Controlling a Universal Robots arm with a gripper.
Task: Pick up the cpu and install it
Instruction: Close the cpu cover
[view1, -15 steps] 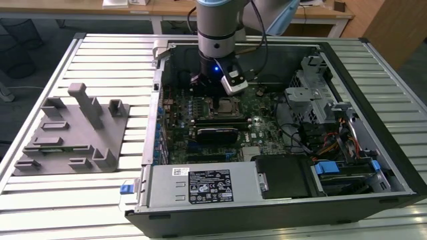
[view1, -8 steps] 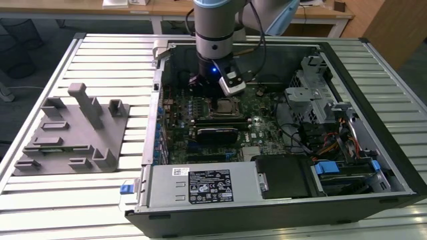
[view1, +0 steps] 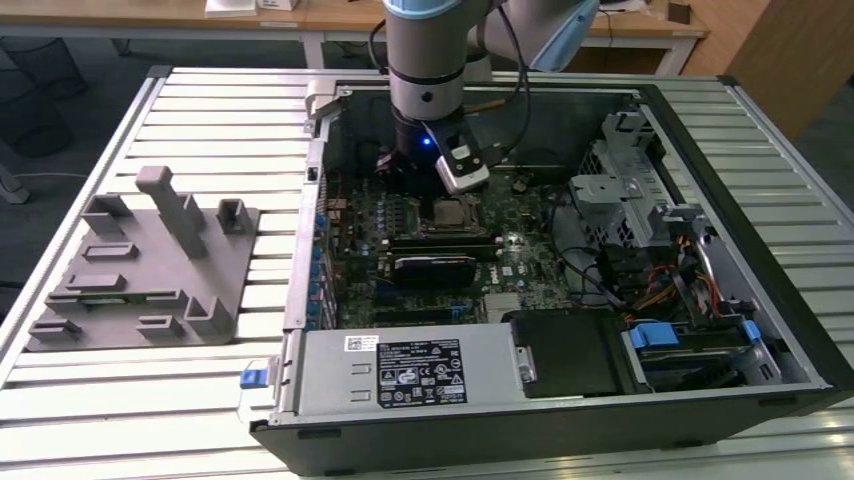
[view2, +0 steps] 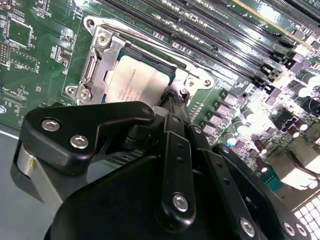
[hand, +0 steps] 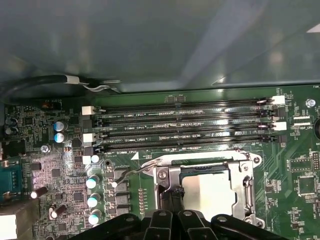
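the cpu lay flat inside the socket frame on the motherboard. the pincer stood just beside it, closed on nothing, tips at the chip's edge.

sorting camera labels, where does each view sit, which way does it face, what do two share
exterior view: off the arm, raised, looking down into the open black computer case; shows the arm and gripper
first wrist view: on the arm, looking past the gripper at the green motherboard and black memory slots
second wrist view: on the arm, close behind the gripper, slanting at the pale silver square cpu
shared: both wrist views show that cpu in its metal socket frame
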